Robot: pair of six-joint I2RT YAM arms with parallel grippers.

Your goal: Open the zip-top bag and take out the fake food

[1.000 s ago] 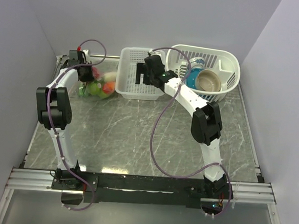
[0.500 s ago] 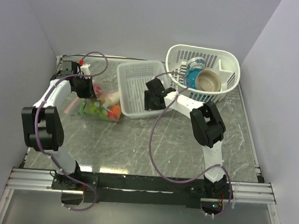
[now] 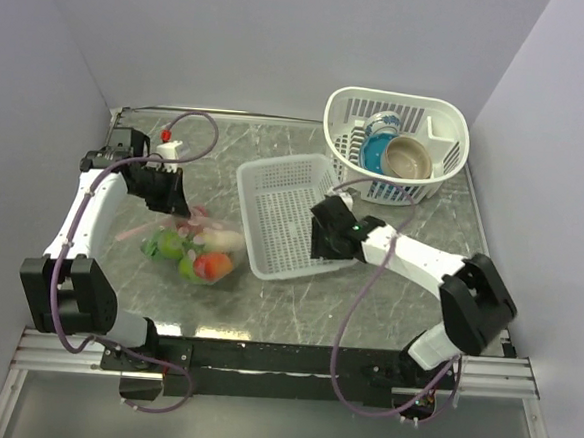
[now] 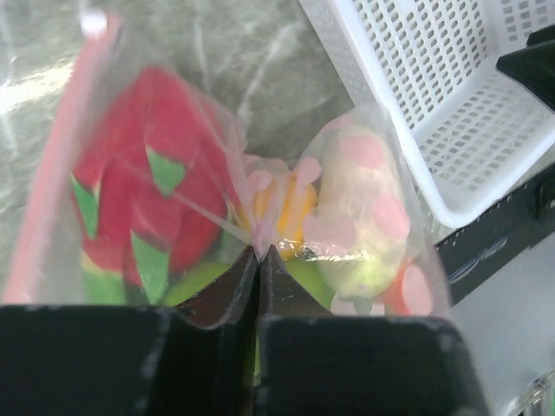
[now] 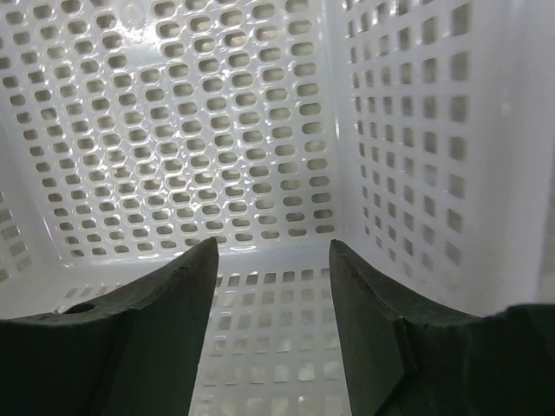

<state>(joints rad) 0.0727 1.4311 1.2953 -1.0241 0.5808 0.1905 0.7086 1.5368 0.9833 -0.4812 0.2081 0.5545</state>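
The zip-top bag [image 3: 192, 244] hangs from my left gripper at the left, clear, with a pink zip strip [image 4: 61, 165] along one edge. The fake food is inside it: a red-pink fruit [image 4: 165, 173], a pale pink-spotted piece [image 4: 360, 217], green pieces [image 3: 170, 246] and a red one [image 3: 212, 265]. My left gripper [image 3: 178, 206] is shut on a pinch of the bag's film [image 4: 260, 251], just above the food. My right gripper [image 3: 322, 243] is open at the near right side of the white perforated basket [image 3: 282, 218]. The basket's floor and inner wall [image 5: 271, 260] show between its fingertips.
A round white basket [image 3: 450, 115] stands at the back right, holding a tan bowl [image 3: 409, 157] and a blue cup [image 3: 384, 125]. Grey walls close in the table at the left, back and right. A small white object with a red tip [image 3: 168, 135] is fixed to my left gripper.
My left gripper has carried the bag from the back left toward the front. My right gripper has come forward with the perforated basket, and its jaws have narrowed.
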